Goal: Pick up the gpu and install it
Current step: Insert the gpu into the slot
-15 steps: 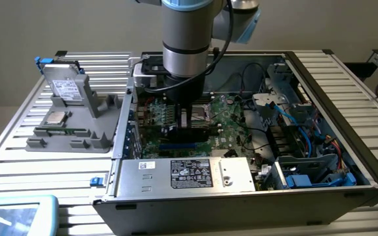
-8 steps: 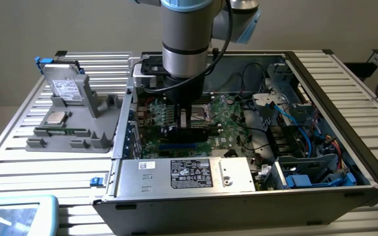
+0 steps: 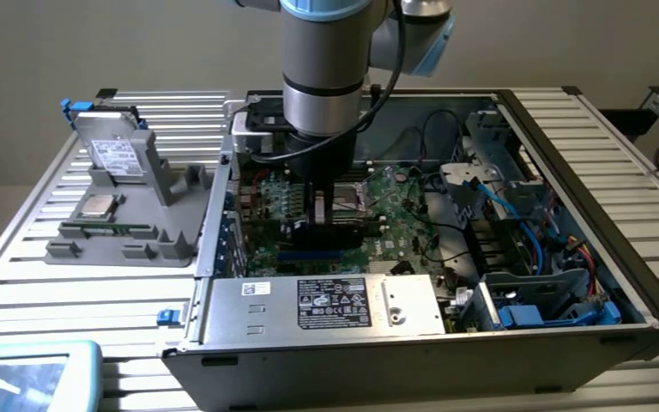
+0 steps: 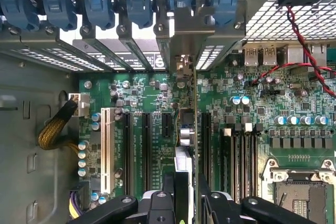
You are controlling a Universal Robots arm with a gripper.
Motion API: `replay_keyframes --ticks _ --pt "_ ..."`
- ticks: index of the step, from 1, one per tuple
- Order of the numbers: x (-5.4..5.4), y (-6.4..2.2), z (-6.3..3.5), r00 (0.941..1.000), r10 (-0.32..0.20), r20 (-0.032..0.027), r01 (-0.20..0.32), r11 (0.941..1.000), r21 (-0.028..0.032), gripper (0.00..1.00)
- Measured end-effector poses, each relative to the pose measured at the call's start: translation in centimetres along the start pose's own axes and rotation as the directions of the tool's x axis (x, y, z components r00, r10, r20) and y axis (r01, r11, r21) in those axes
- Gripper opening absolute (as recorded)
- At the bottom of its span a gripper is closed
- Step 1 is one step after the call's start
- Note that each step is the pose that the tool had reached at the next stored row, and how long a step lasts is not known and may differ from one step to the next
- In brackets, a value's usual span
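several things could go wrong from this pose, and most come down to alignment. the gripper is clenched on the gpu, one finger on each face, and holds it edge-on and upright inside the open computer case, low over the motherboard. in the wrist view the card's thin edge runs beside the black expansion slots, with its silver end toward the rear slot openings and the blue retaining clips. whether the edge connector sits over its slot, or is already touching it, i cannot tell. if the card stands a little to one side or is tilted, pressing down would likely jam the connector on the slot wall or on nearby parts of the board. the silver end could catch on the rear frame rather than sliding into its opening, which would twist the card in the fingers. a grip on smooth faces may also slip under load. the red and black twisted wire lies well apart and looks unlikely to snag.
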State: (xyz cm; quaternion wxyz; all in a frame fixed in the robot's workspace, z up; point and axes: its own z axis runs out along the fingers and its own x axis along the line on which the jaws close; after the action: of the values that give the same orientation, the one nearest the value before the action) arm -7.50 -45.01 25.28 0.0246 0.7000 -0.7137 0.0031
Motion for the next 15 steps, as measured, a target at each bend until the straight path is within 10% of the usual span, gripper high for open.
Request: replay_keyframes --ticks 15 --pt "-0.18 0.07 0.32 1.0000 0.000 -0.0087 0.000 1.0000 0.0001 0.27"
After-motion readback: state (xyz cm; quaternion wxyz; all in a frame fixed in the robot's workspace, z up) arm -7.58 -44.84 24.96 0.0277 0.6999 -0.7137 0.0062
